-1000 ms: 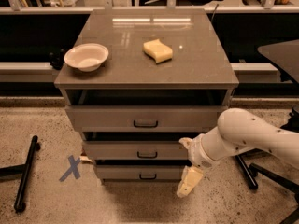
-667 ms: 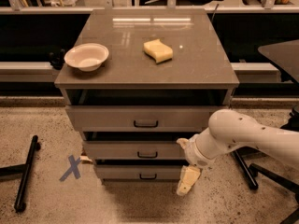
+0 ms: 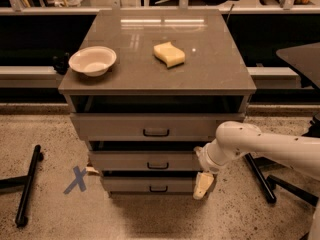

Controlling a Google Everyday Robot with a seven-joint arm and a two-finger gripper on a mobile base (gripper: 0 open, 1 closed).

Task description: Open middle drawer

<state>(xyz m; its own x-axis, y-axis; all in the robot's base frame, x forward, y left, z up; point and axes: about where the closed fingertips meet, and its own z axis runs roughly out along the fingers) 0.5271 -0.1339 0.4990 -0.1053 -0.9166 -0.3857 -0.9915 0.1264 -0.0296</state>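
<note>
One cream end effector (image 3: 203, 185) is hanging from the wrist of the white arm (image 3: 265, 146) below the counter's (image 3: 210, 76) front right corner, overlapping the right end of the bottom drawer (image 3: 145, 185). It is released, not clenched or grasping anything. Compared with a second ago it is sitting lower, and the arm's rounded joint is reaching further left, closer in under the front right corner.

Just up and left of the end effector, the middle drawer (image 3: 145, 160) is sitting second of three under the counter's front edge, its black pull handle (image 3: 158, 165) at centre, well apart from the end effector. Its front is staying where it was, as is the top drawer (image 3: 125, 126) above it. A dark gap is showing above each drawer front, and how far each one is standing out is hard to judge.

The arm is covering the right ends of the middle and bottom drawers and is running out of view at the right. On the counter, a white bowl (image 3: 92, 60) is resting near the left edge and a yellow sponge (image 3: 169, 54) near the middle, both unmoved.
</note>
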